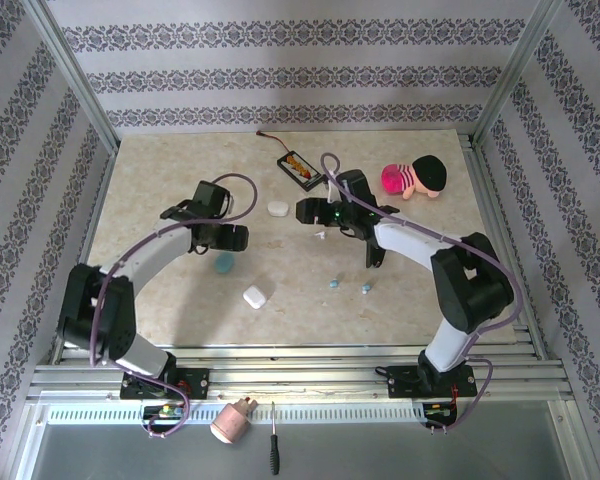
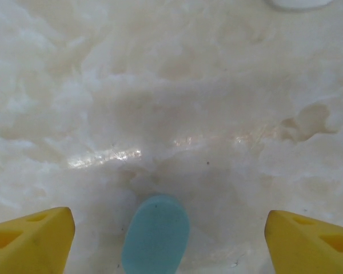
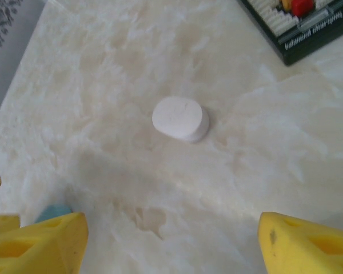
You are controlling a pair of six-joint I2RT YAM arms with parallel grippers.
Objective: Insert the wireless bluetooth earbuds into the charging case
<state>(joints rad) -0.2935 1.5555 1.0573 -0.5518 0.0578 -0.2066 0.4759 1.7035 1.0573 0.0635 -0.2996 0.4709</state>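
Carefully: my left gripper (image 2: 168, 224) stands released, the light-blue case (image 2: 155, 237) between its fingers (image 2: 28, 242), slightly left of centre. I'd centre first, then close gently across its narrow width. My right gripper (image 3: 170, 224) is released too, empty.

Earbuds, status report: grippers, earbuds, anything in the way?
Left gripper open above light-blue pebble-shaped plastic case. Right gripper open, facing white oval plastic case. Two tiny light-blue plastic earbuds loose on marbled table. Nothing blocking them.

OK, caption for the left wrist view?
Open left tool above a light-blue case lying on the pale marbled table.
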